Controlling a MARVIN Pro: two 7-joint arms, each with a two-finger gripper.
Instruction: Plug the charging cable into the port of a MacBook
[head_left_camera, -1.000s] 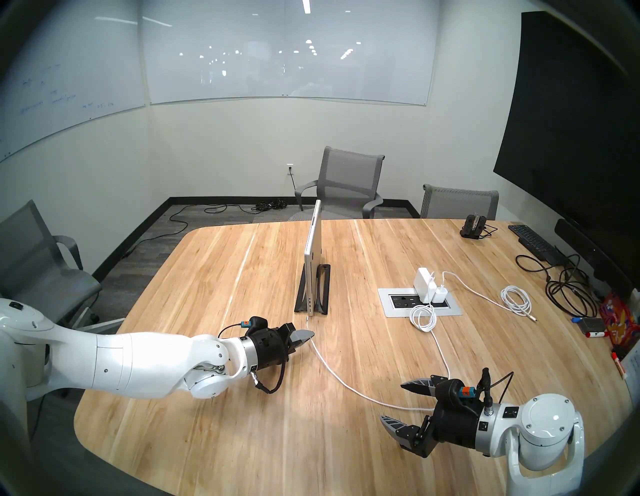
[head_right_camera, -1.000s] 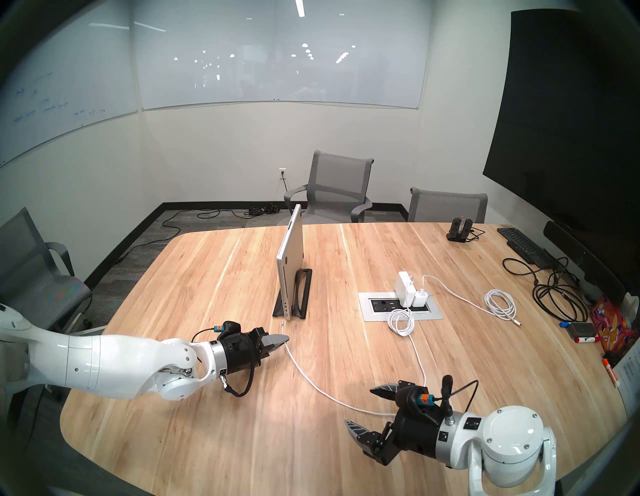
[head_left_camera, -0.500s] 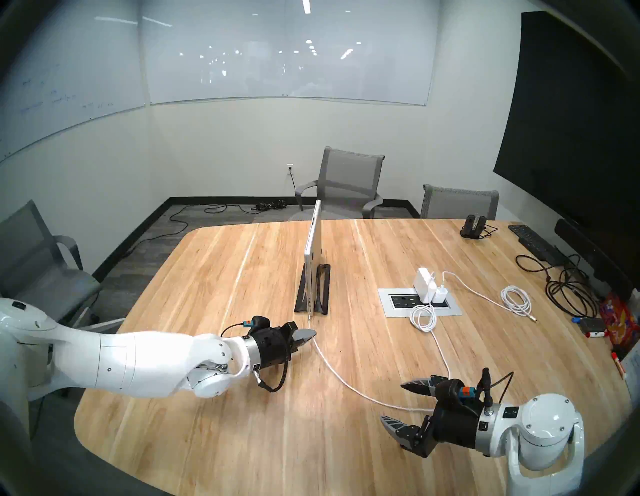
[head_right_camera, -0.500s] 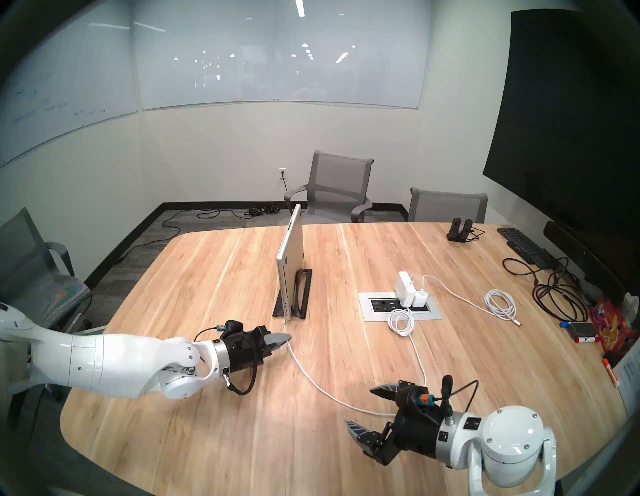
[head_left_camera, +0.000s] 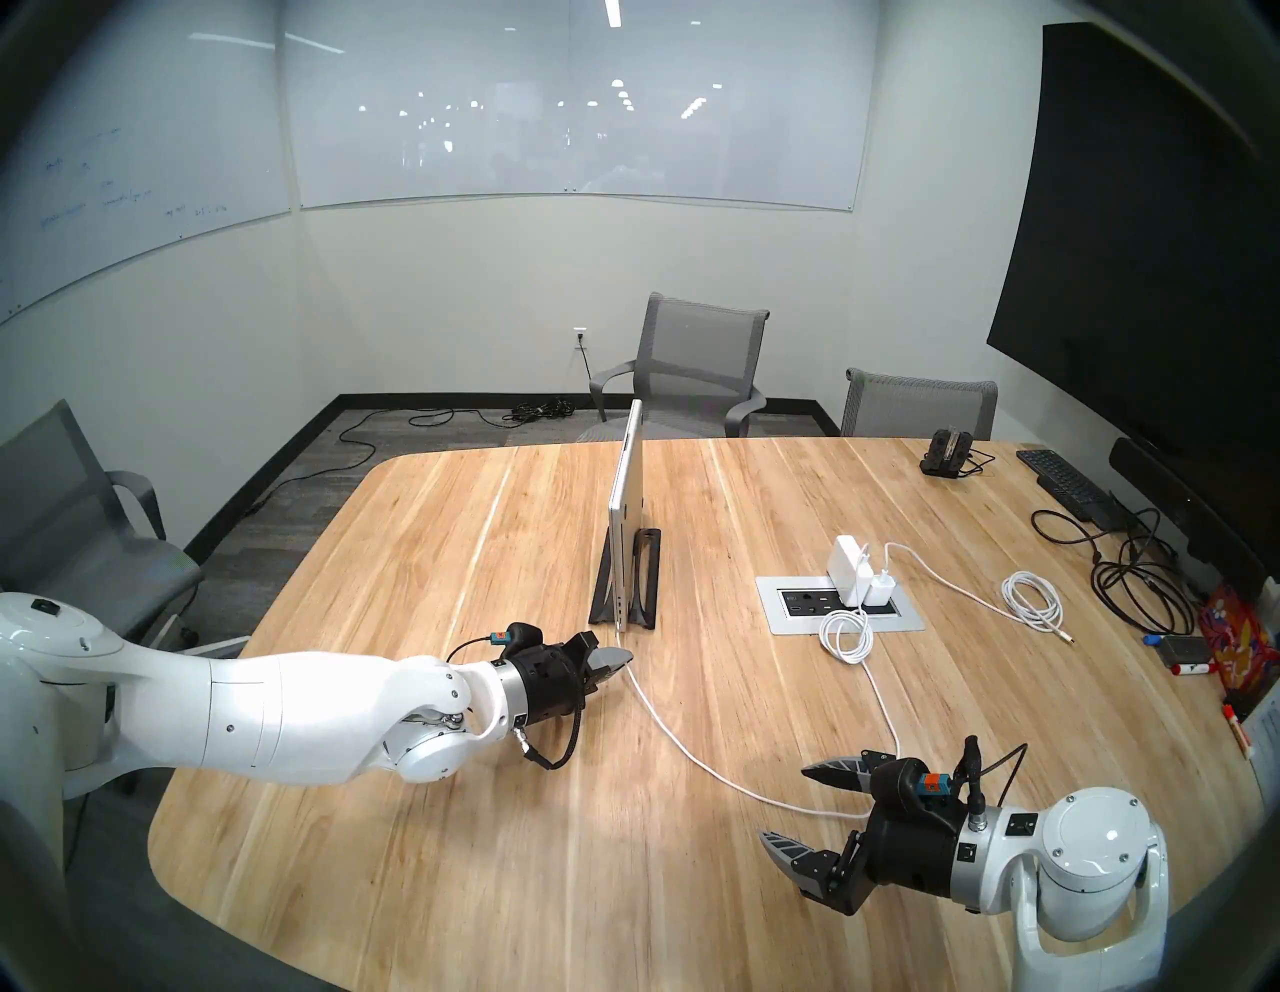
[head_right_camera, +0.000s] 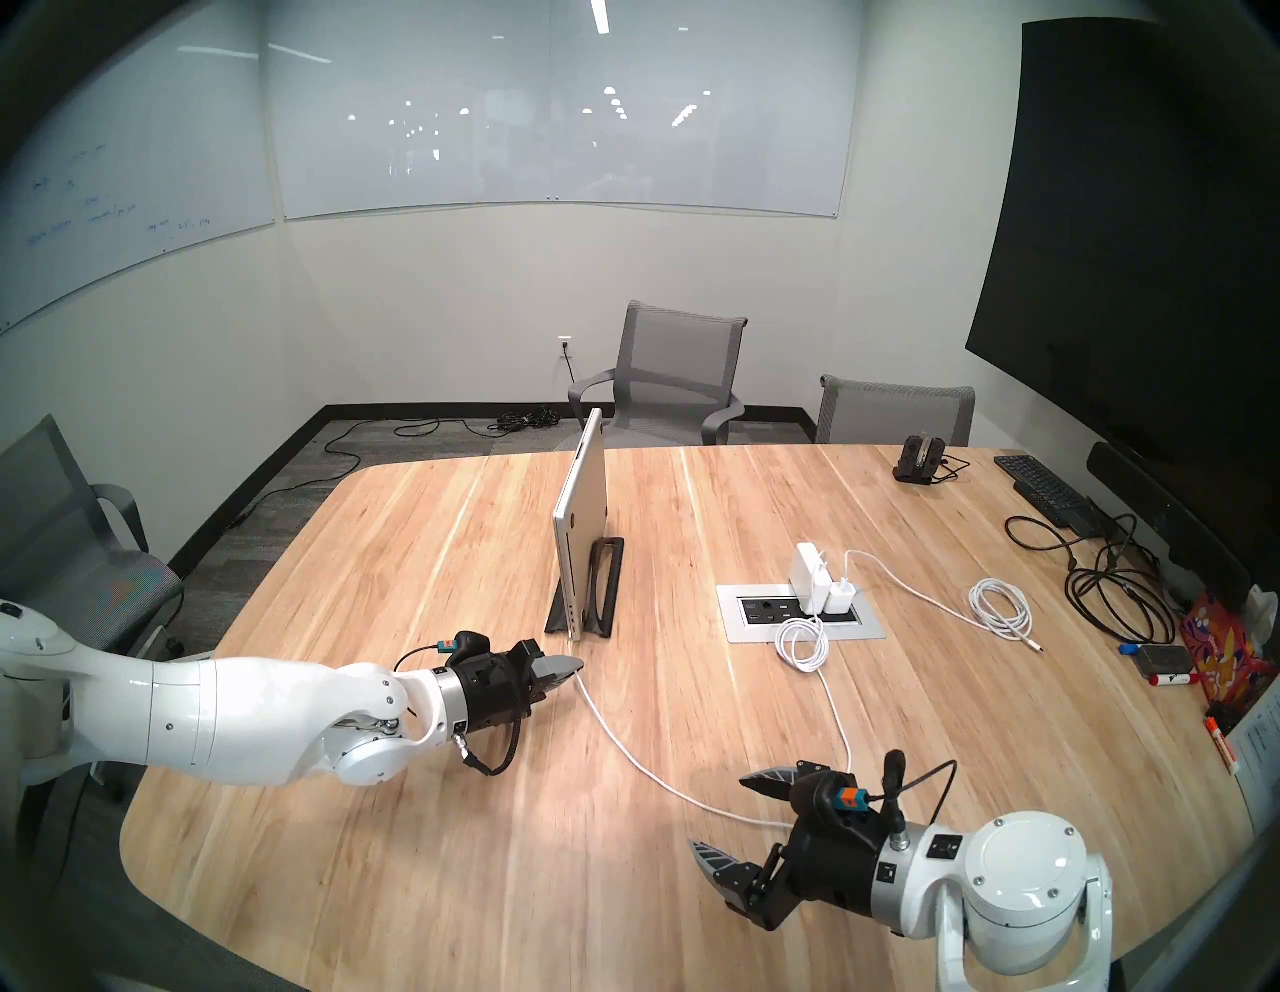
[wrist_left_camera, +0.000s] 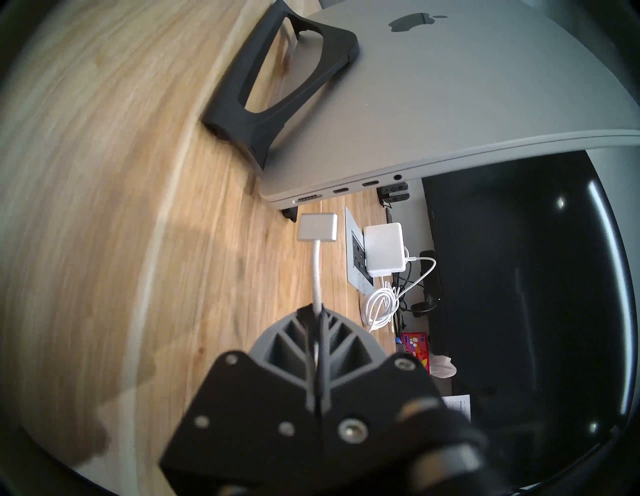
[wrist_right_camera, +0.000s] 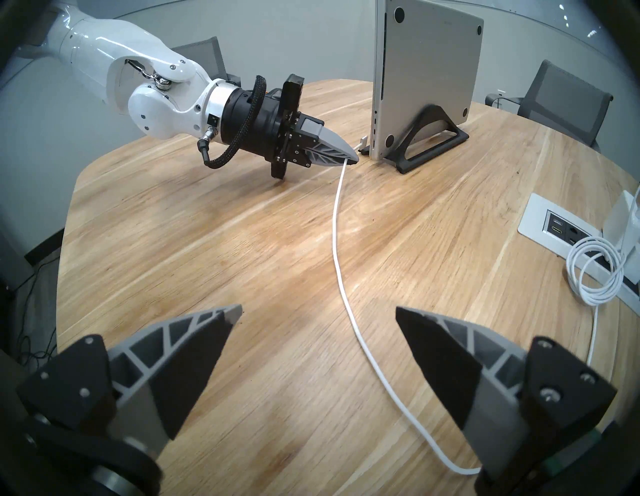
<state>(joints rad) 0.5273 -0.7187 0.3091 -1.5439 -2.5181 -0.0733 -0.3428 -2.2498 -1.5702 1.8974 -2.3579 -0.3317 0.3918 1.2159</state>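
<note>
The MacBook stands on its edge in a black stand, ports facing me; it also shows in the left wrist view and the right wrist view. My left gripper is shut on the charging cable, just behind its connector. The connector sits a short gap from the lowest port on the laptop's edge. My right gripper is open and empty near the table's front right. The cable lies on the table between its fingers.
The black stand holds the laptop. A table power box with white chargers is to the right. A coiled white cable, black cables and a black keyboard lie at the far right.
My left gripper has moved slightly forward with the cable, bringing the connector closer to the laptop's edge. The right arm has not moved.
</note>
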